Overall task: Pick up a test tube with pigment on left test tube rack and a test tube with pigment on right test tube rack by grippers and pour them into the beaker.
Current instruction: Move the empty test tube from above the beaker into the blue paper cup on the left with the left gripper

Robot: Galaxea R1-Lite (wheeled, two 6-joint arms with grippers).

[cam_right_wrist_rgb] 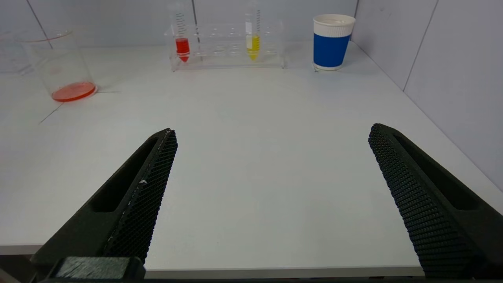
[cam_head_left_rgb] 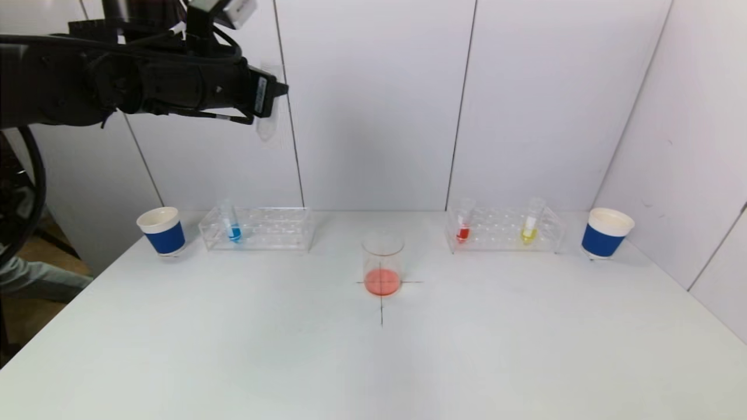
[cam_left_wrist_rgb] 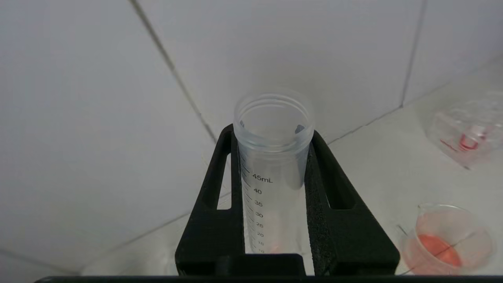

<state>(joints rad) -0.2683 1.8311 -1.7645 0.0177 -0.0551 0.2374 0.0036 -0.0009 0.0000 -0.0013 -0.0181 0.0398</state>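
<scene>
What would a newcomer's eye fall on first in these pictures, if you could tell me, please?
First the left gripper, raised high at the left against the wall and shut on an emptied tube. Next the beaker at the table's middle, orange-red liquid in its bottom. Then the red tube and yellow tube in the right rack, with the right gripper open, low at the near edge.

An emptied clear test tube [cam_left_wrist_rgb: 273, 165] sits high at far left; the beaker [cam_head_left_rgb: 382, 263] at centre holds orange-red liquid; red [cam_head_left_rgb: 463, 224] and yellow [cam_head_left_rgb: 530, 224] tubes stand upright in the right rack [cam_head_left_rgb: 505, 230].
</scene>
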